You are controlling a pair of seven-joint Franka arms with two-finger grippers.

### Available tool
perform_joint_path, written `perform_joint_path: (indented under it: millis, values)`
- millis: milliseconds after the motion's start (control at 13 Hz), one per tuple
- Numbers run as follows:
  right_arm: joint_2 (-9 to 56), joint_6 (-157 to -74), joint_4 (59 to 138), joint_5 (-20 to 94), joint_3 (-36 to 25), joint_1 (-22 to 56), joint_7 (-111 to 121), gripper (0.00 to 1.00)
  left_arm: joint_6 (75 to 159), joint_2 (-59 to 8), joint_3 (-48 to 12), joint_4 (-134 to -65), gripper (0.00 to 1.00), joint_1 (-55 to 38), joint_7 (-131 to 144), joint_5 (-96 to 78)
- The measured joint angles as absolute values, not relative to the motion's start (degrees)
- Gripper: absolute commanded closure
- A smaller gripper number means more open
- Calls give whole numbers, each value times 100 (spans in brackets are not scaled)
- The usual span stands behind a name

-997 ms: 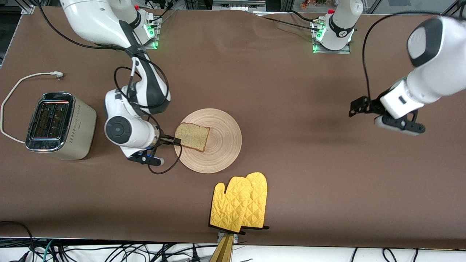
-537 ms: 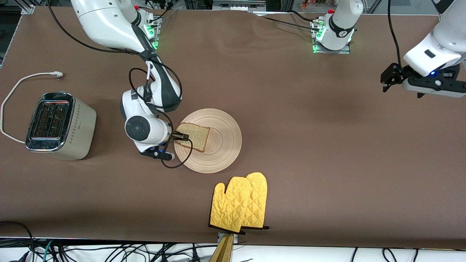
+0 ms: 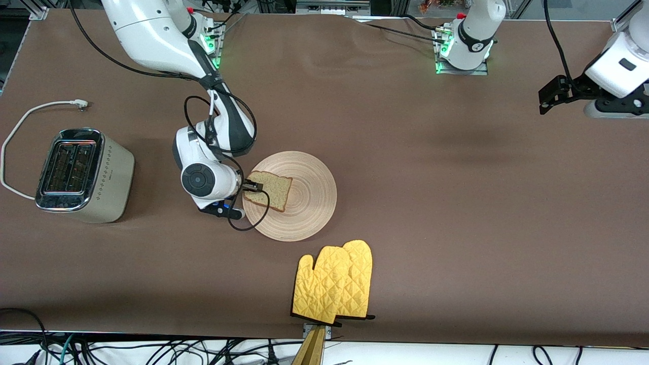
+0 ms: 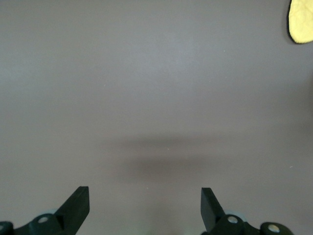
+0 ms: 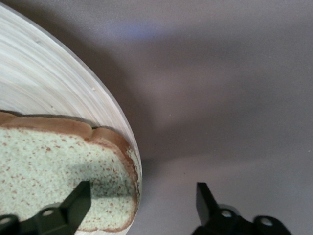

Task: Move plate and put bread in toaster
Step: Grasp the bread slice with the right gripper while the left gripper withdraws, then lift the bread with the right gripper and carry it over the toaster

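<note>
The bread (image 3: pixel 272 191) lies flat on the plate (image 3: pixel 310 195), on the side toward the right arm's end of the table. My right gripper (image 3: pixel 251 187) is low and open at that edge of the slice. In the right wrist view the right gripper (image 5: pixel 142 198) has one finger over the bread (image 5: pixel 54 166) and the other over bare table outside the plate's rim (image 5: pixel 58 88). The toaster (image 3: pixel 83 175) stands at the right arm's end, both slots empty. My left gripper (image 3: pixel 547 97) is raised over the left arm's end, open and empty (image 4: pixel 144 200).
A pair of yellow oven mitts (image 3: pixel 334 281) lies near the table's front edge, nearer to the camera than the plate; a corner shows in the left wrist view (image 4: pixel 301 22). The toaster's white cord (image 3: pixel 20 126) loops beside it, unplugged.
My right gripper has come down lower at the bread's edge. My left arm has lifted and drawn back toward its end of the table.
</note>
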State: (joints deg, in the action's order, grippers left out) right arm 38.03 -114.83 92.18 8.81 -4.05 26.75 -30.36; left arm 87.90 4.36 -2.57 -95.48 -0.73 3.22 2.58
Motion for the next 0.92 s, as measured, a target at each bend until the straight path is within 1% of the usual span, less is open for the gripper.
perform_joint_path:
  millis: [77,230,690,920]
  values:
    - [3802,-11483,9218,881,-404,2678,-3036,52,8699,306,-205,-9342,0,-71,376,192]
    - [3799,-11485,9217,882,-404,2700,-3036,66,8637,158,-138,-9149,0,-64,410,158]
    - [3794,-11480,9216,883,-408,2709,-3036,100,8542,69,-169,-9101,0,-52,700,141]
    - [3789,-11479,9215,883,-408,2713,-3036,100,8522,22,-170,-9097,0,15,741,60]
